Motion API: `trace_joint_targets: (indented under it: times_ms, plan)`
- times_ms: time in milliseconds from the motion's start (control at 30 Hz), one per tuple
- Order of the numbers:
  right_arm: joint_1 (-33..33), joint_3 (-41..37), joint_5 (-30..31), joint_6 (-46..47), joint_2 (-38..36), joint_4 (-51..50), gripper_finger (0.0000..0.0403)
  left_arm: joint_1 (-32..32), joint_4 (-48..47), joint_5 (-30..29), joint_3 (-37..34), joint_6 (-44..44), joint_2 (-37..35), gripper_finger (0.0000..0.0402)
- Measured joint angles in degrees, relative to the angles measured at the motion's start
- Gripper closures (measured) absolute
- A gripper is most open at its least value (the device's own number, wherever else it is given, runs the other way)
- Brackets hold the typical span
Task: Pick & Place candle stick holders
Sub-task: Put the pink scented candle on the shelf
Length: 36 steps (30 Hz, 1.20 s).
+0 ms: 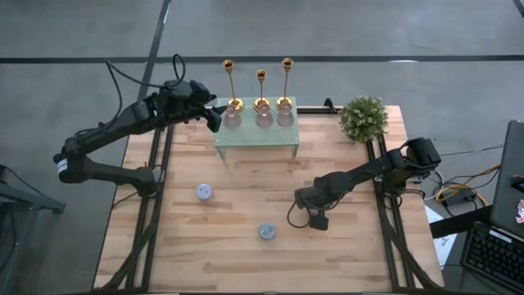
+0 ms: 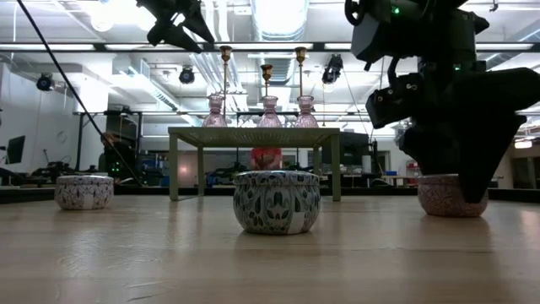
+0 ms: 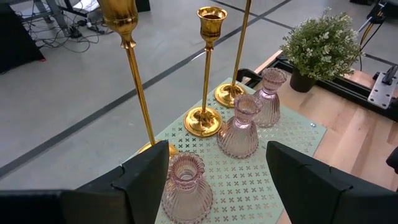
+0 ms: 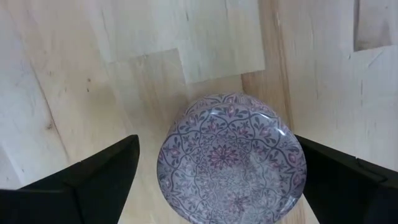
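Item nearest the low camera: round patterned tin [image 2: 277, 201] on the wooden table [image 1: 246, 246], ornate domed lid.
Candle stick holders [image 1: 261, 90]: three, polished gold metal, thin stems, round flared bases, small top cups; all upright with long axes vertical, in a row along the far edge of a pale green perforated stand [image 1: 255, 141].
Vases [image 3: 241, 127]: three, ribbed pink glass, just in front of them.
Left gripper [image 1: 214, 116]: fingers spread, empty, at the stand's left end.
Right gripper [image 1: 304, 220]: fingers spread, empty, above another patterned tin [image 4: 232, 158].
Potted plant [image 1: 363, 118]: beside the stand.
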Motion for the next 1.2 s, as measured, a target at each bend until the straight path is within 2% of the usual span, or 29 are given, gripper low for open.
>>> trace_joint_targets:
  times_ms: [167, 367, 867, 1200]
  plan:
    - [0.16, -0.02, 0.00, 1.31, 0.00, 0.06, 0.0012, 0.00, -0.01, 0.00, 0.00, 0.36, 0.00, 0.0128]
    - [0.14, -0.04, 0.00, 9.28, 0.00, 0.06, 0.0016, -0.01, -0.01, -0.01, 0.00, 0.37, 0.00, 0.0128]
    - [0.14, -0.09, -0.06, 24.11, 0.00, -0.05, 0.0102, -0.04, 0.00, -0.02, 0.00, 0.37, 0.00, 0.0128]
    - [0.14, 1.71, -3.03, 26.02, -0.02, -1.15, 0.0106, -0.02, 0.00, 0.00, 0.00, 0.34, 0.00, 0.0129]
